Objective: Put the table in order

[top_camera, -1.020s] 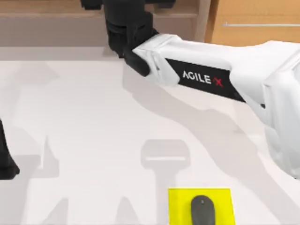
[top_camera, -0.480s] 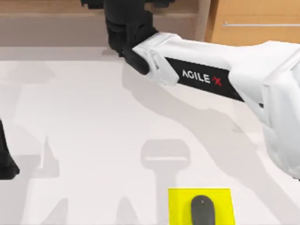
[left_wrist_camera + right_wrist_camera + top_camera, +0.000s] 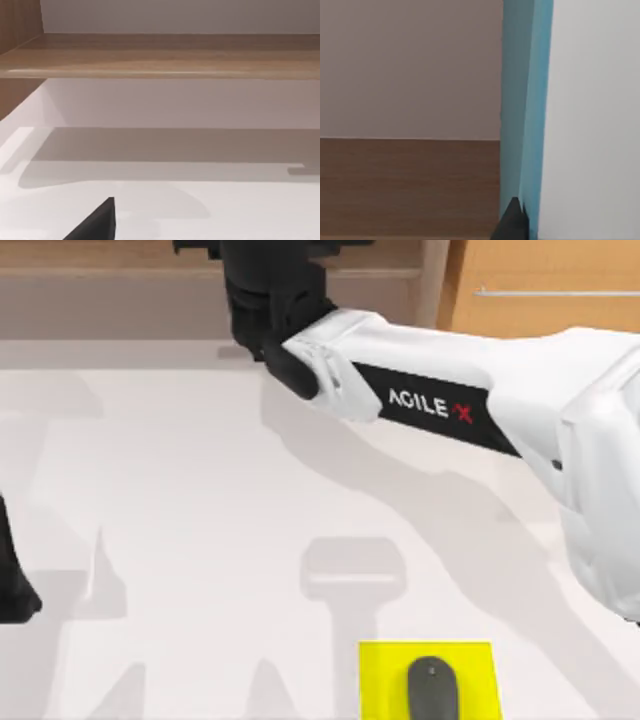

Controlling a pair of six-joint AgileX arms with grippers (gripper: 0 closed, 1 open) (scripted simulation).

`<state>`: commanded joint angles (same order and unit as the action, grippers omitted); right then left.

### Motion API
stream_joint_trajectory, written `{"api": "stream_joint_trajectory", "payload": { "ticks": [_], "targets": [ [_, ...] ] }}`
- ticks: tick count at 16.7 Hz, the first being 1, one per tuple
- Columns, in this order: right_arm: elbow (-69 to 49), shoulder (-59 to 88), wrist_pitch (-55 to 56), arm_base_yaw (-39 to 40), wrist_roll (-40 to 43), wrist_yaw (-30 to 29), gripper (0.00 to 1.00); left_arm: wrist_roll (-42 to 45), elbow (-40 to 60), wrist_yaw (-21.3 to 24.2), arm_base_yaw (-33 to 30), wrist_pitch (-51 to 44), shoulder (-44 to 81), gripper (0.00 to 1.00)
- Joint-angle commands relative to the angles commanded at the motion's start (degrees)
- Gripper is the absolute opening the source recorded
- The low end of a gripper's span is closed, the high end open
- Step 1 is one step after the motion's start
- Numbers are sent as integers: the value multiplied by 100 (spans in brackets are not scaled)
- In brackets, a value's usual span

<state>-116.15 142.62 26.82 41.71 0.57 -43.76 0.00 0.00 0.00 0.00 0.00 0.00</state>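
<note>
The white table [image 3: 190, 490] spans the top view. My right arm reaches across it to the wooden shelf [image 3: 120, 270] at the back, where the black right gripper [image 3: 264, 282] sits at the shelf's edge. In the right wrist view, a thin upright blue slab [image 3: 522, 100] stands over the shelf's brown floor [image 3: 405, 185]. One dark fingertip [image 3: 511, 222] presses against the slab's side, so the gripper looks shut on it. My left arm [image 3: 12, 580] is parked at the table's left edge, and one dark fingertip [image 3: 97, 222] shows over the tabletop.
A yellow square pad [image 3: 385, 680] lies at the table's front edge with a grey mouse [image 3: 432, 688] on it. A wooden drawer cabinet [image 3: 545, 285] stands at the back right. The shelf board [image 3: 160, 62] runs along the back.
My right arm has crept very slightly toward the shelf. The left arm, pad and mouse have not moved.
</note>
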Motion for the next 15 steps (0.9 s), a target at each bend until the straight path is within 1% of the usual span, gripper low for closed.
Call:
{"api": "stream_joint_trajectory", "payload": {
  "ticks": [1, 2, 11, 15],
  "targets": [
    [0, 0, 0, 0, 0, 0, 2, 0, 0, 0, 0, 0, 0, 100],
    [0, 0, 0, 0, 0, 0, 0, 0, 0, 0, 0, 0, 0, 100],
    [19, -23, 2, 28, -8, 1, 0, 0, 0, 0, 0, 0, 0, 100],
    [537, -399, 126, 156, -8, -124, 0, 0, 0, 0, 0, 0, 0, 100]
  ]
}}
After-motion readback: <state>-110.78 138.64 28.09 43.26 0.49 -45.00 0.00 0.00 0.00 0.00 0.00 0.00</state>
